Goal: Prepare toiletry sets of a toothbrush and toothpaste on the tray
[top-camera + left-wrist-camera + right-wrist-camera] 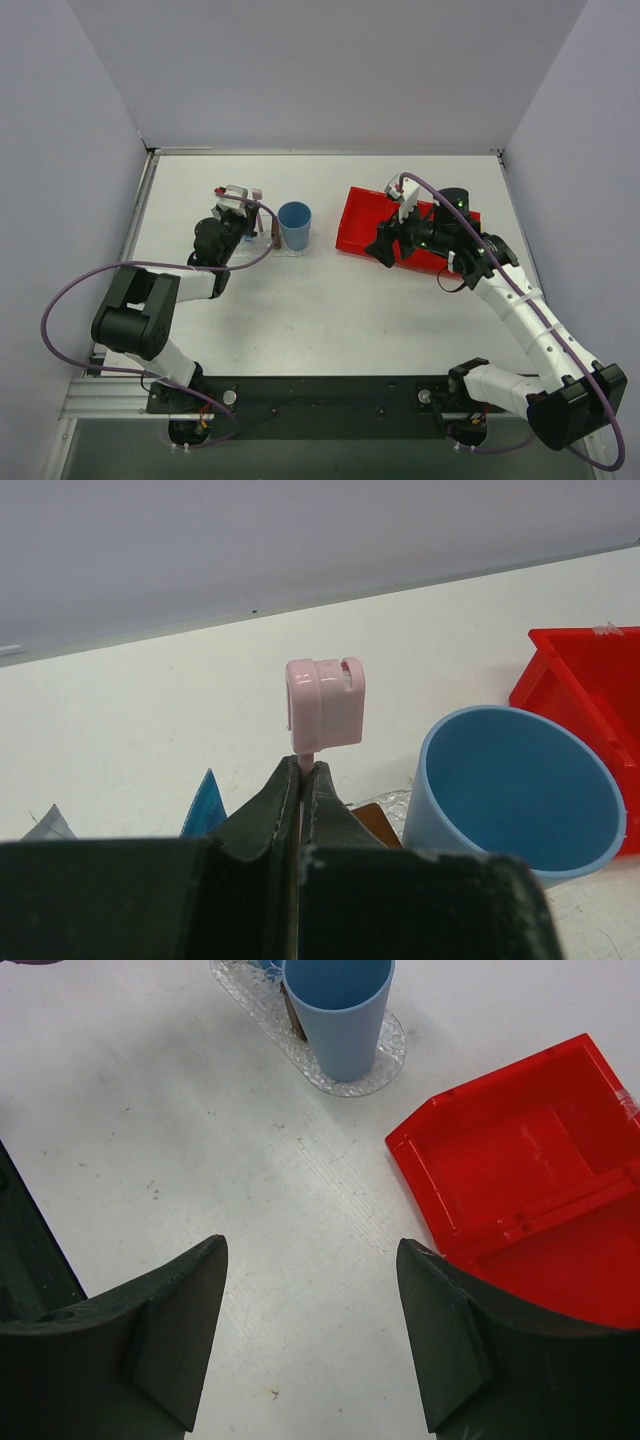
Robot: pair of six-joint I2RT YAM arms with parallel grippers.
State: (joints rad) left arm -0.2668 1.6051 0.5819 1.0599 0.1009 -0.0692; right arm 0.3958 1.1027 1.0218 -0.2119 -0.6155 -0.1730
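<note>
My left hand is pressed together on the toothbrush, pinching its thin pink stem just below the head. Its long axis stands upright, across my fingers. The boxy pale-pink capped head points up, and stands clear above my fingertips. I cannot make out the rest of the handle, so I cannot tell where its other end sits. The brush is lifted in my grip over the left end of the tray, which lies in the far left part of the surface with its long side running roughly along the far edge. Just past my fingers on the left, a corner of the blue toothpaste pokes up, and a corner of the white-grey toothpaste shows further left. On the right, a brown block sits beside my fingers. The blue cup stands upright on the tray's right end, mouth open. My right hand is spread and holds nothing. It hangs over bare surface beside the near left corner of the red bin, well apart from the brush.
</note>
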